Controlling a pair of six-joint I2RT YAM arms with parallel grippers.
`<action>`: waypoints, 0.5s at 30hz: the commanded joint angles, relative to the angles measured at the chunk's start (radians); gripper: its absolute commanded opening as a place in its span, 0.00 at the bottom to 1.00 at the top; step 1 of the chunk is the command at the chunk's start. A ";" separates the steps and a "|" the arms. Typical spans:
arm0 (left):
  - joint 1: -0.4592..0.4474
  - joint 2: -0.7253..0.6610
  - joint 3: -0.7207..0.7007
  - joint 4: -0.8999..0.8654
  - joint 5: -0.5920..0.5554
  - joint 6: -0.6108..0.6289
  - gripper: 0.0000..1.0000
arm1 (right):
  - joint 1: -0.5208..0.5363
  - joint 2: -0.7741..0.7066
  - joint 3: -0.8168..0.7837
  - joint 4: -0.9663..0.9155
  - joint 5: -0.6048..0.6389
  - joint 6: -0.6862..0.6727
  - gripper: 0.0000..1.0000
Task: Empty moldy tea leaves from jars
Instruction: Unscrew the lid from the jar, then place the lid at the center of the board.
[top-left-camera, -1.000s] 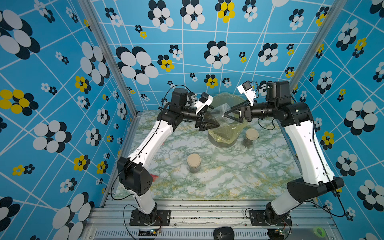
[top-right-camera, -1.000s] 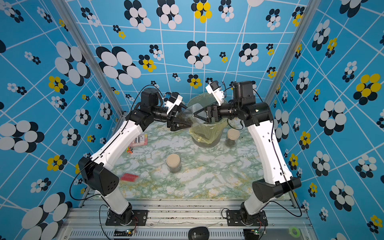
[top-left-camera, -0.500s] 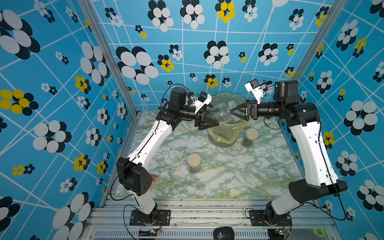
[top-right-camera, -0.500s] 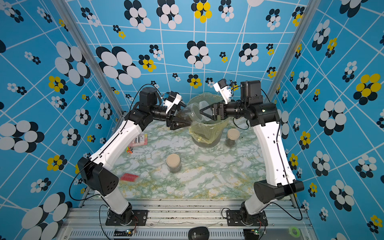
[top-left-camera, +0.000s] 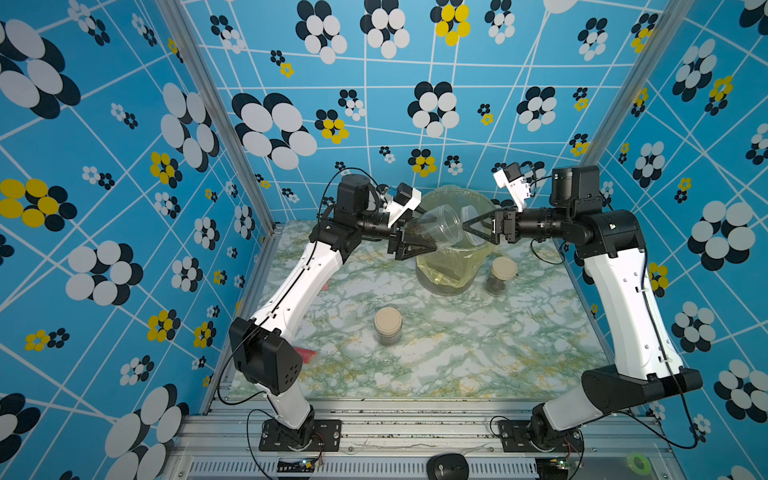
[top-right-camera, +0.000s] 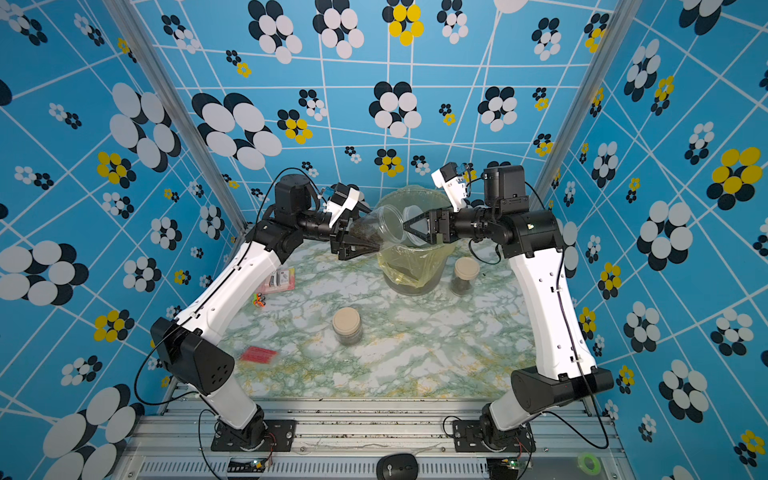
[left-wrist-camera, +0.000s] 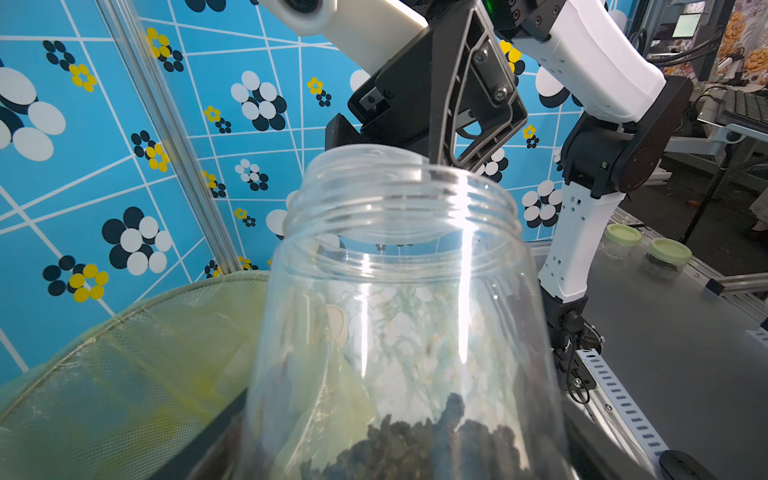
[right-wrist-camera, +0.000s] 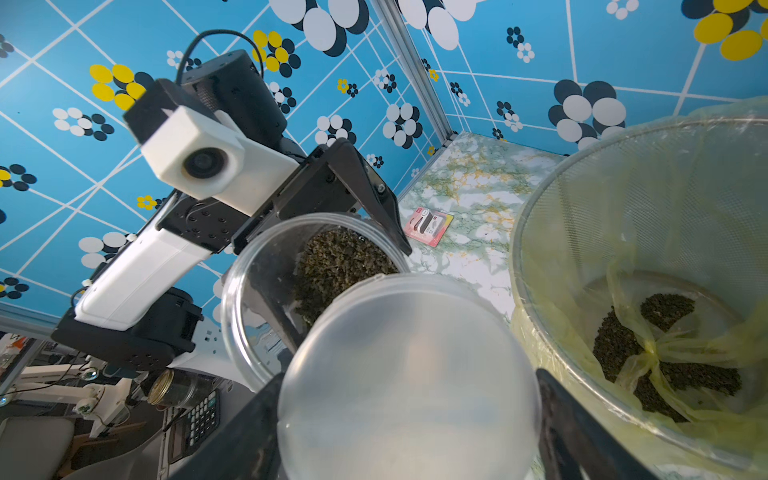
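The task is judged to be partly done. An uncapped clear jar (top-left-camera: 440, 226) is clamped near its base by the left gripper (top-left-camera: 417, 239), whose jaws are closed on the jar wall. It is held off the table (top-left-camera: 457, 353), tilted close to level, with its mouth turned toward the bin (top-left-camera: 444, 286) that is lined with a yellow bag. The jar's translucent lid (right-wrist-camera: 409, 382) is pinched between the fingers of the right gripper (top-left-camera: 467, 226) and is held just beyond the jar's mouth, above the bin's opening. The moldy tea leaves (right-wrist-camera: 340, 266) of this jar are seen heaped against its base end, so none of them are seen falling, and the pour itself is judged not yet begun. A dark heap of leaves (right-wrist-camera: 665, 374) lies already at the bottom of the bag, which suggests that some emptying has been carried out, though from which jar cannot be told. Two more jars stand upright on the table with their beige lids on: one (top-left-camera: 387, 326) near the middle, well apart from the bin, and one (top-left-camera: 500, 274) just beside the bin on the right arm's side. Dark contents are seen through the walls of both. What is left, then, is judged to be the tipping of the held jar further so that its mouth drops below its base, and afterwards the uncapping and emptying of the two capped jars.
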 joint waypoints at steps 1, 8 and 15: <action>0.016 -0.062 -0.046 0.096 -0.017 -0.005 0.46 | -0.001 -0.051 -0.041 -0.025 0.078 0.042 0.62; 0.037 -0.133 -0.184 0.327 -0.083 -0.075 0.46 | -0.001 -0.165 -0.197 -0.033 0.167 0.076 0.62; 0.039 -0.183 -0.302 0.466 -0.182 -0.077 0.46 | 0.000 -0.289 -0.421 -0.036 0.321 0.111 0.62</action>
